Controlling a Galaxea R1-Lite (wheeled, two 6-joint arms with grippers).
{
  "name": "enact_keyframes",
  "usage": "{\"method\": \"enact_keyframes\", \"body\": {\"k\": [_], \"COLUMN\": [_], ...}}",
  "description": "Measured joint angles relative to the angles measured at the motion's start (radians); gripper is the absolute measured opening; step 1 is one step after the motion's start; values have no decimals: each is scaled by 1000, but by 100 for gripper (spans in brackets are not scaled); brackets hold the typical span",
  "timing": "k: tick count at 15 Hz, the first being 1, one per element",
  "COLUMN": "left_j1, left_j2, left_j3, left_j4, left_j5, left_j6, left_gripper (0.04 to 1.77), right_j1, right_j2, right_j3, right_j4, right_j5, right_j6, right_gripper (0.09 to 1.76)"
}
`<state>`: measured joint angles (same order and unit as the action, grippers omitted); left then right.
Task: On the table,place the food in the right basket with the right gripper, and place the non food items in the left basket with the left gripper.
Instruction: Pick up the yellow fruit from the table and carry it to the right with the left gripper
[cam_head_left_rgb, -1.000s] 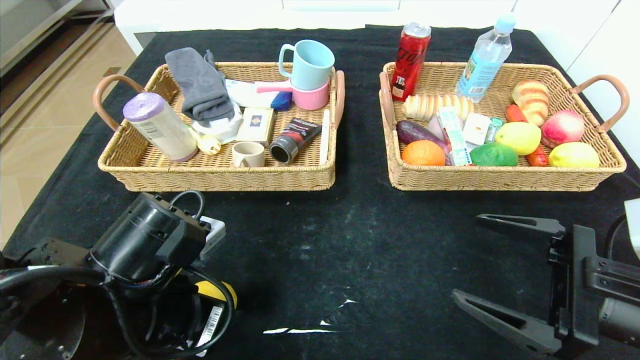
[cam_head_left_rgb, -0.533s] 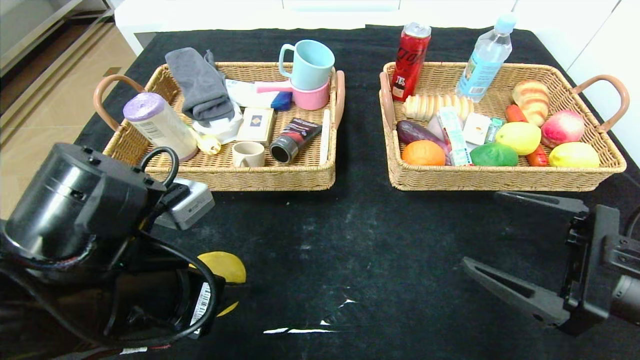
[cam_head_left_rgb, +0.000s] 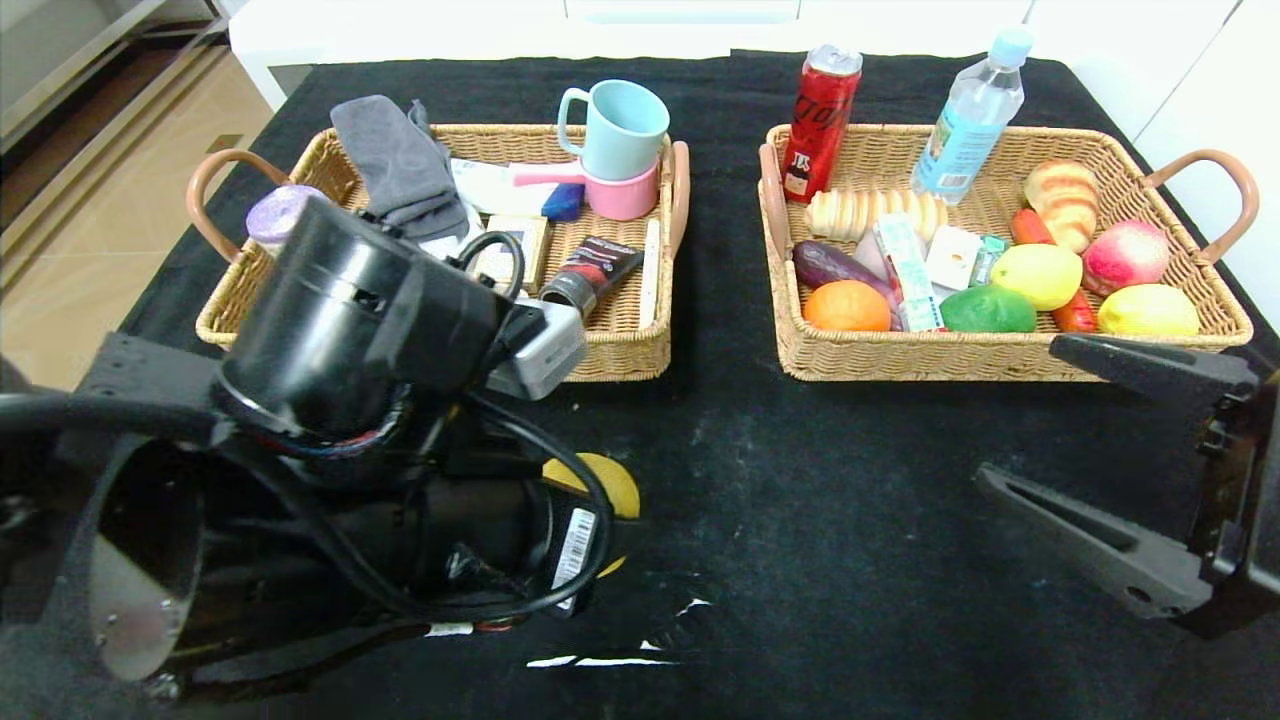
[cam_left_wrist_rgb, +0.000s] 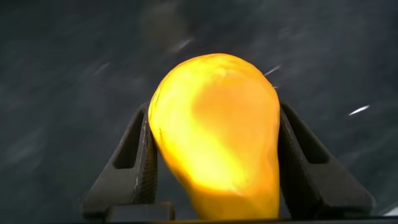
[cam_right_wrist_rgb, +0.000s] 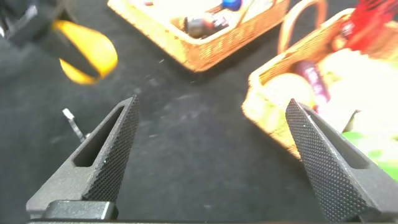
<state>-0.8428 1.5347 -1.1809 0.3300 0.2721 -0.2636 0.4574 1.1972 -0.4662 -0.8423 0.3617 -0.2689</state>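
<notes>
Over the table (cam_head_left_rgb: 800, 520) at seven o'clock, my left gripper (cam_left_wrist_rgb: 214, 155) clenches a yellow fruit (cam_left_wrist_rgb: 214, 134); my right gripper (cam_head_left_rgb: 1120, 450), at four o'clock, gapes released.

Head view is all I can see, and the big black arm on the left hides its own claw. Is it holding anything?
Observer: Yes. The left wrist view shows the left gripper shut on a yellow fruit, with one finger on each side.
Operator: Is anything between the other claw's fingers?
Observer: No. In the right wrist view the right gripper is open, with only the black table between its ridged fingers.
</notes>
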Motion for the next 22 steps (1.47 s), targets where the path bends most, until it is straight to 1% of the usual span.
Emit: {"method": "enact_keyframes", "body": {"k": [2, 3, 5, 9, 10, 15, 16, 18, 20, 22], "left_j1": [-27, -41, -73, -127, -134, -169, -175, -187, -194, -198], "left_j2": [60, 94, 157, 269, 293, 401, 421, 459, 486, 508], "left_j3": [-77, -119, -190, -322, -344, -434, -450, -480, -511, -521], "left_j4": [1, 3, 2, 7, 7, 9, 10, 9, 11, 12], "left_j5": [-5, -5, -4, 7, 11, 48, 57, 98, 112, 134], "left_j6": [4, 20, 46, 58, 68, 96, 104, 119, 122, 122], "left_gripper": [110, 110, 110, 109, 109, 109, 109, 109, 109, 109], "right_j1": [-20, -25, -27, -32, -32, -21, -17, -10, -7, -5], "right_j2": [-17, -26, -41, -77, -91, -169, -182, -198, -205, -204], "right_j3": [-9, -11, -12, -12, -11, -22, -22, -21, -21, -19], "right_j4": [1, 1, 1, 1, 5, 109, 117, 124, 125, 126], "right_j5": [1, 1, 1, 3, 3, 6, 7, 7, 7, 8], "right_j6": [1, 1, 0, 0, 0, 0, -2, -2, -2, -2], "right_gripper": [171, 171, 171, 171, 171, 171, 171, 171, 171, 171]}}
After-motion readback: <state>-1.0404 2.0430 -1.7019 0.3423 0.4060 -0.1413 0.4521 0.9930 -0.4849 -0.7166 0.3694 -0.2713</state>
